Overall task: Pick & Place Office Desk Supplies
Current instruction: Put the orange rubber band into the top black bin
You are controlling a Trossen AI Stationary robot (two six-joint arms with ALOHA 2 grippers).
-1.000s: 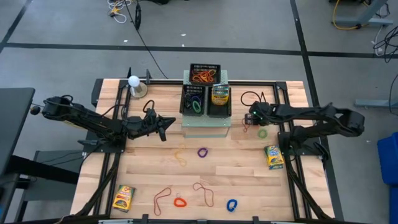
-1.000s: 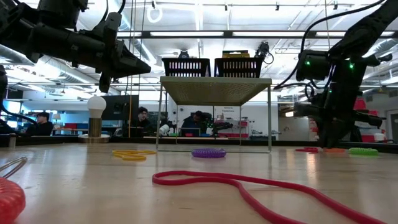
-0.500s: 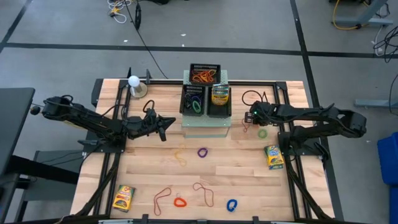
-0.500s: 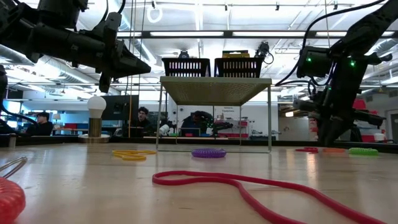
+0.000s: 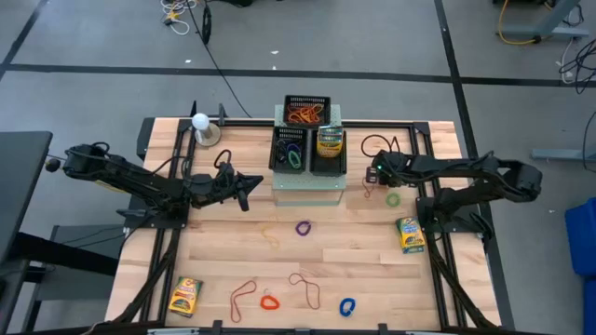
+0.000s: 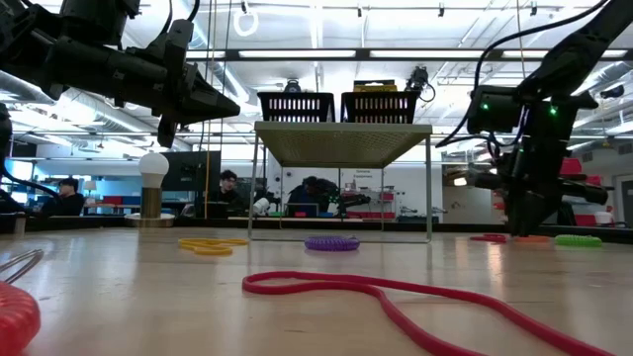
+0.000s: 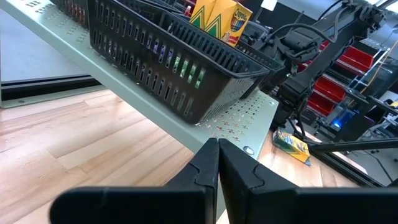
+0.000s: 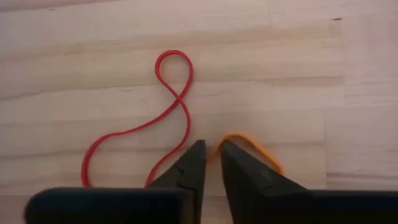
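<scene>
My right gripper (image 8: 211,152) points down at the table right of the pale-green perforated stand (image 5: 307,189), its fingers a narrow gap apart. An orange rubber band (image 8: 252,146) lies with one end at that gap. A twisted red rubber band (image 8: 168,106) lies flat beside it, and a green loop (image 5: 393,198) is close by. My left gripper (image 7: 217,152) is shut and empty, held level above the table left of the stand. A crayon box (image 5: 409,234) lies flat near the right edge. My right gripper's fingertips (image 8: 231,155) stand on either side of the orange band's near end (image 8: 219,144), coming from above. Whether they touch it I cannot tell. The band lies flat on the table.
Black mesh trays (image 5: 307,112) on the stand hold bands, loops and a crayon box (image 5: 330,141). On the near table lie a purple loop (image 5: 303,227), a blue loop (image 5: 347,305), a red loop (image 5: 269,301), thin bands (image 5: 244,296) and another crayon box (image 5: 185,295). A bulb (image 5: 200,121) stands far left.
</scene>
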